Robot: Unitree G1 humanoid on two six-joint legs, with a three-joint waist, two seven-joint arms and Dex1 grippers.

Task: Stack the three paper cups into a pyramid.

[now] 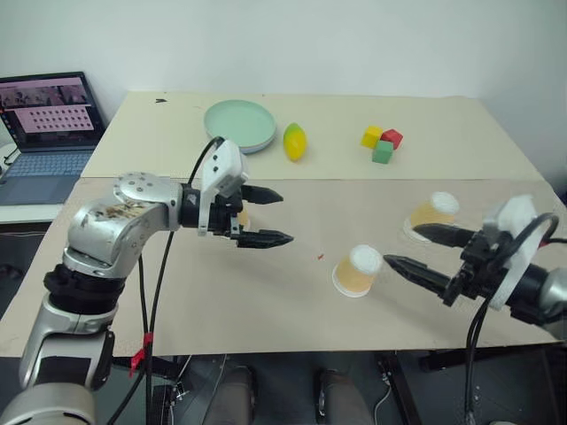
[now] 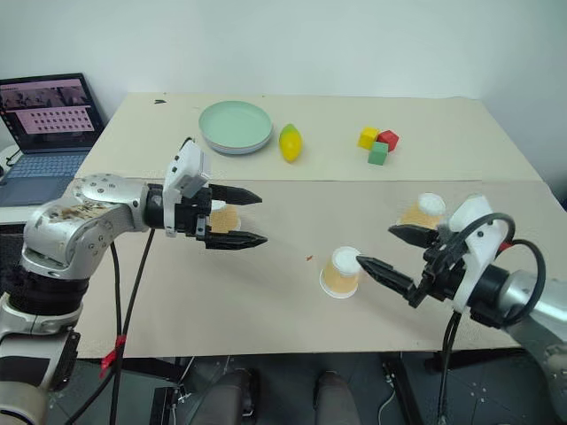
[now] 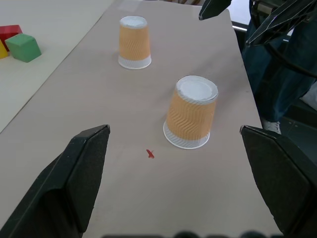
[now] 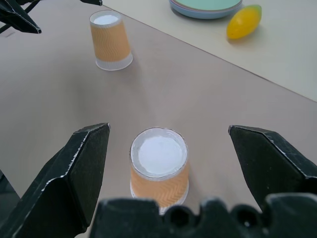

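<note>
Three paper cups (image 3: 190, 119) (image 3: 134, 41) (image 4: 110, 39) with ribbed, matt orange-tan sides and smooth white bases stand on a matt beige table covering (image 1: 266, 292). A glossy yellow-green lemon (image 1: 294, 142) lies beside a smooth pale green plate (image 1: 239, 124). Gripper fingers (image 3: 79, 183) look like matt black plastic.

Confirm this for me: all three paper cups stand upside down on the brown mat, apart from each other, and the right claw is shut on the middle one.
One thing is wrong: the right claw is open, holding nothing. The right wrist view shows its fingers spread wide either side of the middle cup, not touching it. The rest stands.
</note>
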